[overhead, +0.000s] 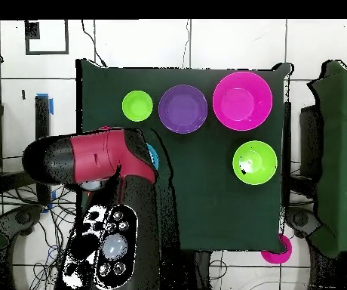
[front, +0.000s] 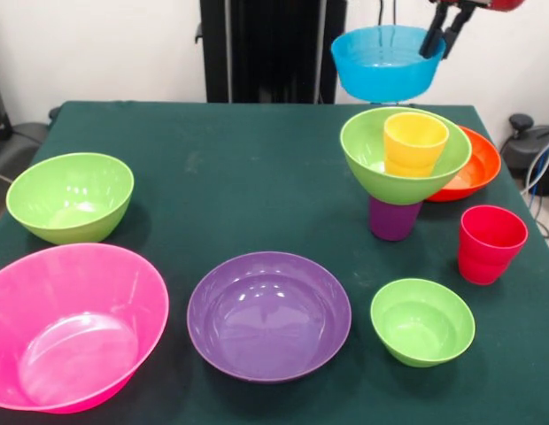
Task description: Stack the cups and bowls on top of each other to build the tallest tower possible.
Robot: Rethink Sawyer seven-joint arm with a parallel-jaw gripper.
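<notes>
My gripper (front: 441, 42) is shut on the right rim of the blue bowl (front: 383, 62) and holds it in the air, above and a little behind the tower. The tower is a purple cup (front: 391, 221) as base, a lime green bowl (front: 372, 164) on it, and a yellow-orange cup (front: 415, 142) upright in that bowl. The red cup (front: 490, 244) stands right of the tower. In the overhead view the arm (overhead: 101, 155) hides the tower and gripper; only a sliver of the blue bowl (overhead: 153, 157) shows.
On the green table (front: 257, 168): an orange-red bowl (front: 480, 168) behind the tower, a small lime bowl (front: 422, 321) (overhead: 137, 105), a wide purple bowl (front: 268, 315) (overhead: 183, 108), a large pink bowl (front: 66, 328) (overhead: 242, 99), and a lime bowl (front: 71, 197) (overhead: 254, 161).
</notes>
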